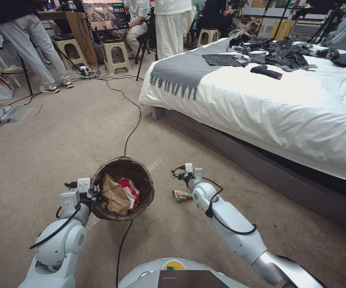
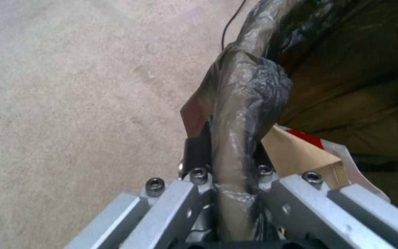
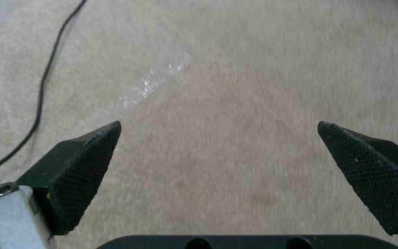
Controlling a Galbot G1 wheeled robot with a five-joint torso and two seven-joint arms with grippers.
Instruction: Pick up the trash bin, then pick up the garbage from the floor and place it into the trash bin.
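Note:
The trash bin (image 1: 141, 180), lined with a dark brown bag, is held tilted at my lower left. My left gripper (image 1: 95, 193) is shut on its left rim; the left wrist view shows the bagged rim (image 2: 247, 86) pinched by this gripper (image 2: 226, 166). Inside lie a brown paper wrapper (image 1: 115, 196) and a red-and-white wrapper (image 1: 129, 192). One small colourful piece of garbage (image 1: 182, 195) lies on the carpet to the right of the bin, beside my right wrist. My right gripper (image 1: 186, 173) hovers just beyond it, open (image 3: 219, 138), with bare carpet between its fingers (image 3: 84, 162).
A bed (image 1: 285, 116) with a white cover and dark base fills the right side. A black cable (image 1: 133, 128) runs across the carpet toward the bin. A shiny tape strip (image 3: 150, 83) marks the floor. Stools (image 1: 116, 54) and people stand far back.

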